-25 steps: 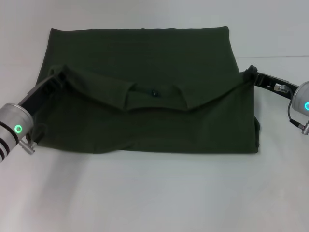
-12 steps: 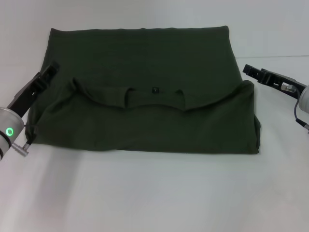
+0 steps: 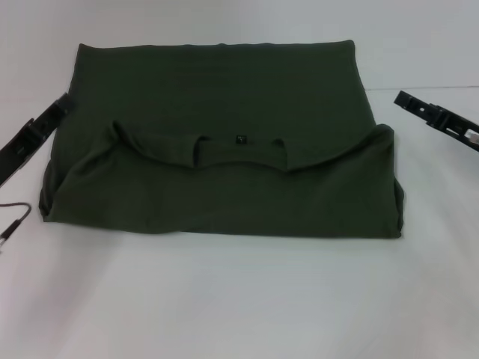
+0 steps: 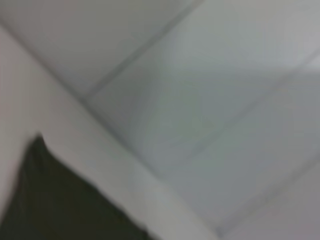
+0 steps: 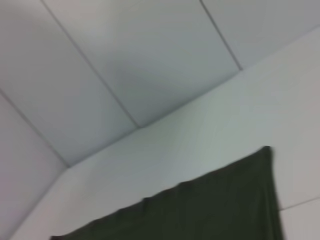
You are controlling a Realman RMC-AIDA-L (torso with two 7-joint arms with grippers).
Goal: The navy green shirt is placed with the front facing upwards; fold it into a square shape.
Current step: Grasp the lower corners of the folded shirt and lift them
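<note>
The navy green shirt (image 3: pixel 224 142) lies flat on the white bench (image 3: pixel 239 299), folded over itself so its near part reaches only to the middle; the collar (image 3: pixel 238 149) curves across the middle with a small label showing, and only plain green cloth faces up. Nothing else rests on the bench.

The left pincer (image 3: pixel 61 105) reaches in from the left, its tip just beside the shirt's left edge and clear of the cloth. The right pincer (image 3: pixel 400 97) comes in from the right, apart from the shirt's right edge. Both hold nothing; whether their fingers are spread or closed I cannot tell.

The wrist views show only a shirt corner against the pale bench and wall. Bare bench stretches on every side of the shirt, widest along the near side.
</note>
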